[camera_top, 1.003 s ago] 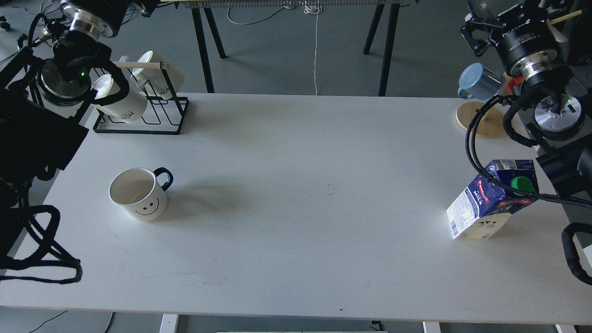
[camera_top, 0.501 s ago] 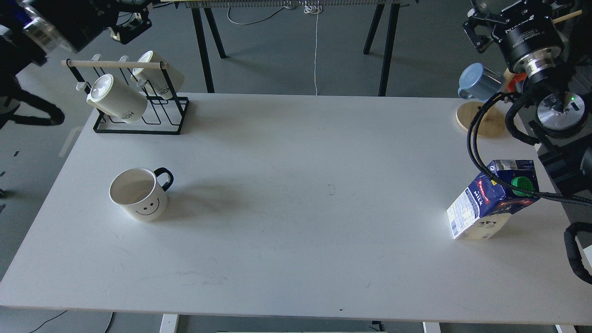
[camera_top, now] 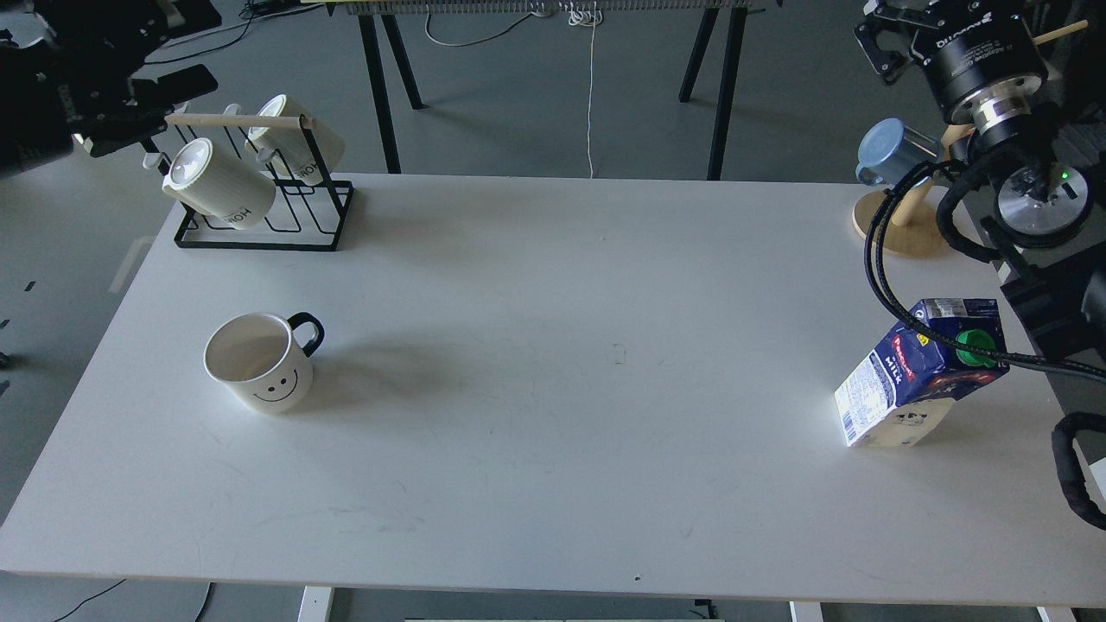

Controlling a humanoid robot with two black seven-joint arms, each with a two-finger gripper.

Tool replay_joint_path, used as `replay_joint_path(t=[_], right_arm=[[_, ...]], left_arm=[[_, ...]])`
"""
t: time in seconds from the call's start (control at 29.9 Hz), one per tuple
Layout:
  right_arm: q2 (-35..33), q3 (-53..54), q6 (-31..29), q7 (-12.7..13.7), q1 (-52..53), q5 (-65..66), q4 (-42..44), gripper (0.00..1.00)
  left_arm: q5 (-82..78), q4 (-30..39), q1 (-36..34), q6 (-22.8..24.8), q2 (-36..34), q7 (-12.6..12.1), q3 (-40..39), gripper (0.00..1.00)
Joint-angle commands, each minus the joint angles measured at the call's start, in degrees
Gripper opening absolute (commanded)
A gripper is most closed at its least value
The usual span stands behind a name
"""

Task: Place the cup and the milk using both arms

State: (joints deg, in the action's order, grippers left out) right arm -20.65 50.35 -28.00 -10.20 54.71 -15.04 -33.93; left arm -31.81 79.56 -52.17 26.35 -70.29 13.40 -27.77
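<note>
Left tool (camera_top: 164, 91) has swung in beside the mug rack (camera_top: 259, 186); both tools' states cannot be told

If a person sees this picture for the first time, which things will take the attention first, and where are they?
First comes the white cup with its black smiley face, standing alone on the left part of the white table. Opposite, near the right edge, the dark blue milk carton with a green cap stands out, with a black cable passing in front of it. At the far left corner, two ribbed white mugs hang on a black rack.
</note>
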Motion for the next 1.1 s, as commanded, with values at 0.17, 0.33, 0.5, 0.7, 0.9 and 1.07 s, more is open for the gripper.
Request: replay_joint_path(t=[0.17, 0.33, 0.5, 0.7, 0.9, 1.07], right_arm=[[0.0, 0.0, 0.0, 0.0, 0.0, 0.0, 0.0, 1.0], [-0.1, 0.0, 0.0, 0.0, -0.4, -0.1, -0.3, 1.0], [-0.8, 1.3, 0.0, 0.5, -3.6, -0.1, -1.9, 1.0], [-0.5, 1.6, 0.0, 0.5, -4.4, -0.1, -2.6, 1.0], [-0.4, 1.6, 0.0, 0.5, -4.3, -0.1, -2.6, 1.0], [-0.5, 1.6, 0.0, 0.5, -4.3, -0.1, -2.6, 1.0]], left_arm=[[-2.2, -1.5, 4.1, 1.6, -6.4, 0.3, 1.5, 0.99], [-15.3, 2.6, 4.0, 1.6, -8.9, 1.1, 2.7, 0.97], [-33.3, 7.2, 4.0, 1.6, -8.6, 1.4, 3.2, 0.96], [-48.6, 6.8, 4.2, 1.6, -4.3, 1.4, 3.2, 0.96], [-58.4, 1.3, 4.7, 1.1, 0.8, 1.5, 7.1, 0.96], [-60.6, -1.1, 5.2, -4.0, 2.6, 0.8, 14.0, 0.95]])
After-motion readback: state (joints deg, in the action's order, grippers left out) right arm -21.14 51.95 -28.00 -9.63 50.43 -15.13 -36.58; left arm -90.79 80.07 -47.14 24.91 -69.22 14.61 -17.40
